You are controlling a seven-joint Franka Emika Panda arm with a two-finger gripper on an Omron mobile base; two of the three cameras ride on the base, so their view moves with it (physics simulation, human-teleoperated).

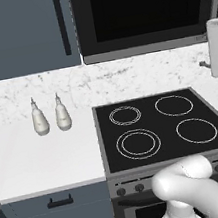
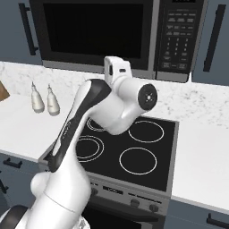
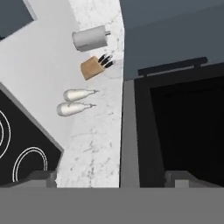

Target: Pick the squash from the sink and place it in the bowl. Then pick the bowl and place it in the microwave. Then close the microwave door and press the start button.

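The black microwave (image 2: 134, 36) hangs above the stove with its door (image 1: 144, 8) shut, the dark window facing out. Its button panel (image 2: 179, 38) is at the right end. My gripper (image 3: 113, 178) is raised close in front of the door's lower edge, rolled sideways, and its fingertips (image 3: 43, 177) stand wide apart with nothing between them: open. The white hand (image 2: 117, 67) shows before the microwave's bottom rim. The squash, the bowl and the sink are out of view.
A black four-burner stove (image 1: 160, 127) lies below the microwave. Two white bottles (image 1: 40, 120) stand on the white counter to its left, with a knife block (image 3: 94, 66) and a grey cylinder (image 3: 89, 38) further left. Blue-grey cabinets with dark handles (image 1: 60, 23) flank the microwave.
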